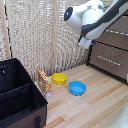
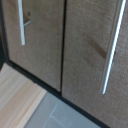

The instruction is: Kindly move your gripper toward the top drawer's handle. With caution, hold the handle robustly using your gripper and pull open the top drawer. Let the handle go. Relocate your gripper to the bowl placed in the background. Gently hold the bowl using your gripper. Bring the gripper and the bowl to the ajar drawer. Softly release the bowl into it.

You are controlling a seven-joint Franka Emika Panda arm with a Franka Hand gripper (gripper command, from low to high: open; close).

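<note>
The dresser stands at the exterior view's right. Its upper visible drawer front (image 1: 120,26) is dark brown, carries a slim silver handle (image 1: 119,33), looks shut and is partly hidden by my white arm. My gripper (image 1: 88,44) hangs in the air just off the dresser, at that drawer's height; its fingers are too small to read. The wrist view shows two brown drawer fronts close up, each with a silver bar (image 2: 112,50), and no fingers. The yellow bowl (image 1: 59,78) sits on the wooden table near the back screen, far below the gripper.
A blue bowl (image 1: 77,88) sits beside the yellow one, nearer the front. A small patterned box (image 1: 44,80) stands by an open black case (image 1: 17,95) at the exterior view's left. A lower drawer (image 1: 107,59) sits under the upper one. A wicker screen (image 1: 35,35) backs the table.
</note>
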